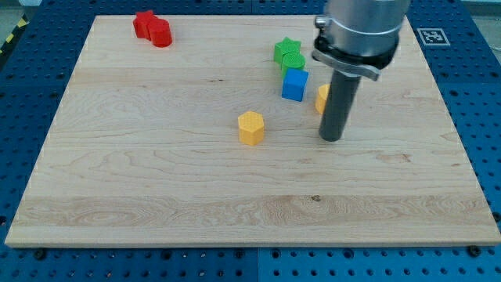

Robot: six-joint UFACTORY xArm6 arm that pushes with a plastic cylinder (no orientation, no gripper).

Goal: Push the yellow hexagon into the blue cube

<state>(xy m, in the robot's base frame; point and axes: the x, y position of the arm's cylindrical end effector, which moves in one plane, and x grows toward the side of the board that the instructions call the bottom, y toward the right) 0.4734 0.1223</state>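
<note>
The yellow hexagon (251,128) sits near the board's middle. The blue cube (294,84) stands up and to the right of it, with a gap between them. My tip (332,139) rests on the board to the right of the hexagon and below and right of the blue cube, touching neither. A second yellow block (322,97) is partly hidden behind the rod, just right of the blue cube.
A green star (287,48) and a green round block (292,62) sit directly above the blue cube. Two red blocks (152,28) lie at the board's top left. The wooden board (156,172) lies on a blue perforated table.
</note>
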